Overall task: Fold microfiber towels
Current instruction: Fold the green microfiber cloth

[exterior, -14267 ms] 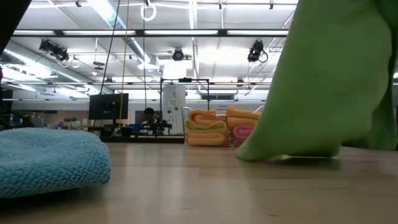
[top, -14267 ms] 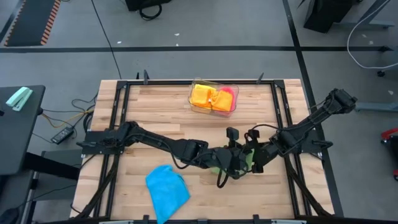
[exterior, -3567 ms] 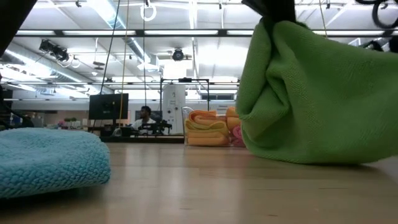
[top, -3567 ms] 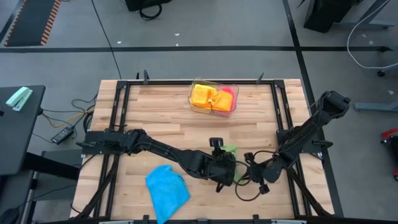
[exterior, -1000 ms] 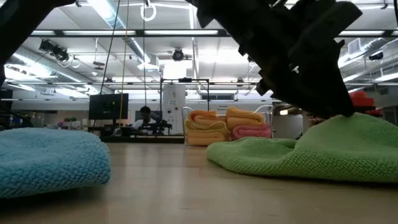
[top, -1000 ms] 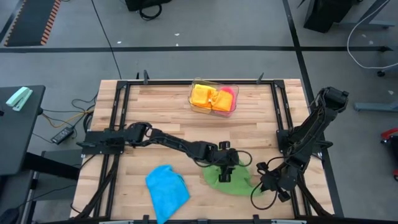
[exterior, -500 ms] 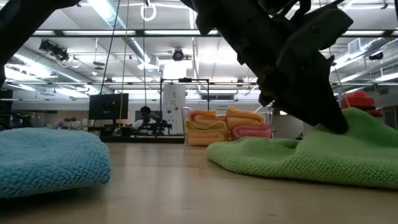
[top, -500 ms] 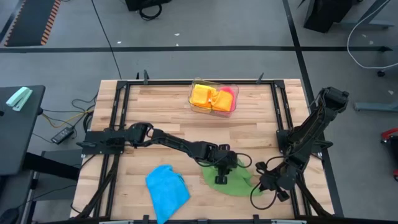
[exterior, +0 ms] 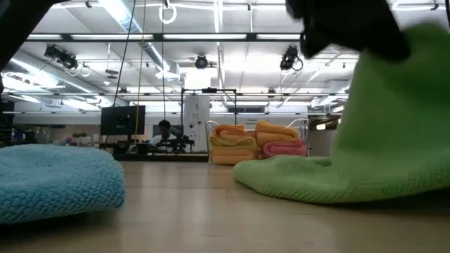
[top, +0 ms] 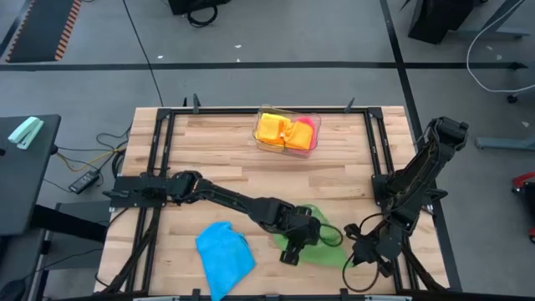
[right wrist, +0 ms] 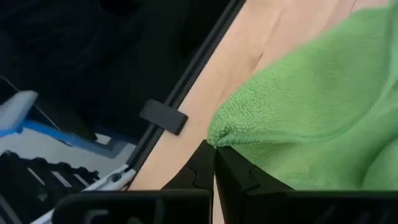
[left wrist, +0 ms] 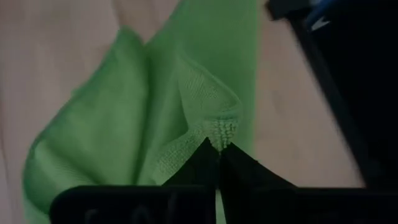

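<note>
Change: the left pincer (top: 290,253), already closed on a corner of the green towel (top: 322,244) a second ago, has moved toward the lower edge of the high view; in the low view the cloth's right part now rises in a tall fold.
Left of frame: a blue towel (top: 224,256) lies crumpled at the lower left of the desk (top: 217,159), well apart from the green one; a dark side stand beyond the desk's left edge carries a pale green object (top: 25,132).
Centre top: a clear tray (top: 287,132) near the desk's upper edge holds folded towels, orange (top: 272,128) and pink (top: 307,124) in the high view.
In the way: the left arm stretches across the desk from the left rail to the green towel, covering the cloth's left part.
Count: two loose towels on the desk, one tray, two arms.
Left pincer: fingertips together on a bunched corner of the green towel in the left wrist view.
Right pincer (right wrist: 214,152): at the lower right of the desk, fingertips together on the towel's right edge, beside the black rail (right wrist: 186,81).
</note>
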You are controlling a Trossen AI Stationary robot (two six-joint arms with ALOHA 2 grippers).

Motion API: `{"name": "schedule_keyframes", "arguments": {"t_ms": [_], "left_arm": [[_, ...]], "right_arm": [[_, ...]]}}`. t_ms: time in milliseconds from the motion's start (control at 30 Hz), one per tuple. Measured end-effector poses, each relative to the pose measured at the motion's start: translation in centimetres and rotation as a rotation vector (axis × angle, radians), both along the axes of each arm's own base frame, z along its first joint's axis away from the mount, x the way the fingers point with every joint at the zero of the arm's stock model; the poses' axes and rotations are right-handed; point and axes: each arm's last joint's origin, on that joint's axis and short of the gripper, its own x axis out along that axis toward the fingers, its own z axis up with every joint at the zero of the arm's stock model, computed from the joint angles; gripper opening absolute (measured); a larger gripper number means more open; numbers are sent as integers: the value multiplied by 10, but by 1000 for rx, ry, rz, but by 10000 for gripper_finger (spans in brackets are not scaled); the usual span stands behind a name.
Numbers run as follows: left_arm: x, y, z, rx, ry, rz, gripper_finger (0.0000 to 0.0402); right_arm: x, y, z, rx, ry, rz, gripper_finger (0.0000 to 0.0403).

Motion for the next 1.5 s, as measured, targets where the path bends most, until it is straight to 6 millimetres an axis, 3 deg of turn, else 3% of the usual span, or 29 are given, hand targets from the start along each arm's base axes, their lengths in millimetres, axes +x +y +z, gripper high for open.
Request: {"name": "schedule_keyframes", "arguments": {"t_ms": [167, 333, 433, 633, 767, 933, 1067, 1200, 1400, 1500], "left_arm": [[-10, -8, 36, 42, -27, -25, 14], [-31, -2, 84, 59, -98, 7, 32], [-42, -4, 114, 39, -201, -15, 27], [-56, -16, 139, 53, -313, -110, 9], [-69, -26, 171, -13, -457, -127, 25], [-80, -38, 189, -91, -546, -200, 40], [-87, -38, 196, -94, -549, -213, 30], [-81, -23, 189, -7, -511, -165, 11], [-70, 27, 183, 354, -462, 139, 18], [-67, 59, 190, 544, -471, 306, 26]], "right_arm": [[4, 1, 30, -138, 38, -5, 11], [10, -3, 81, -261, 22, -45, 11], [13, -1, 112, -237, -35, -17, 11], [15, 1, 156, -185, -152, 52, 11], [12, 3, 189, -111, -231, 105, 11], [5, 4, 218, -50, -311, 175, 11], [5, 0, 222, -72, -309, 160, 11], [9, -18, 210, -280, -253, 54, 11], [19, -61, 196, -667, -151, -118, 11], [26, -86, 197, -867, -173, -261, 11]]}}
